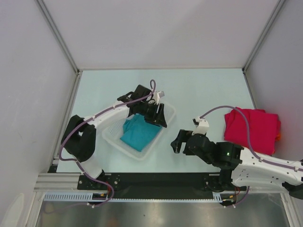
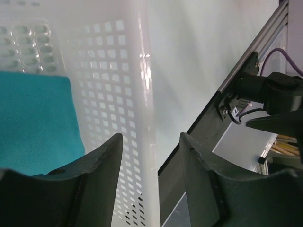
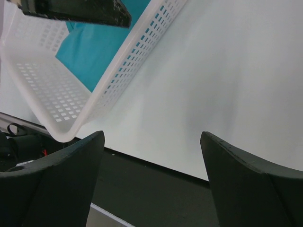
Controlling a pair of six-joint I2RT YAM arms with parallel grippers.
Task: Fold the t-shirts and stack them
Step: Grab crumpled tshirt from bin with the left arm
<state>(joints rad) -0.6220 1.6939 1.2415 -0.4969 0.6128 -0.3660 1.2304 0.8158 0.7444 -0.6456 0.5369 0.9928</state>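
Left gripper (image 2: 151, 139): 2 fingers apart, moderate gap, above the basket (image 1: 112, 134) side wall. Both fingers are above the basket's rim, neither is inside. The mesh wall is below them. The outer pad does not touch the wall. Cannot tell if the inner pad touches it; not clamped. Nothing held.

Left arm pose: base at near left, elbow bent out left, forearm reaching forward and right across the basket. The wrist is over the basket's far right corner with the gripper pointing down.

Right gripper (image 3: 151, 137): 2 fingers wide apart, nothing between them, only bare table and the dark front edge below. Holds nothing, touches nothing. It sits just right of the basket's near right side, apart from it.

Right arm pose: base at near right, arm folded low and stretched left along the near edge, gripper pointing left toward the basket.

Teal shirt (image 1: 139, 132): in the basket, lying flat on its floor, below the left gripper. They do not touch.

Crimson shirt (image 1: 253, 127): folded on the table at right, well apart from both grippers. The right arm's cable crosses over it in the top view.

Orange shirt (image 1: 278, 137): only a sliver at the crimson shirt's right edge, under it.
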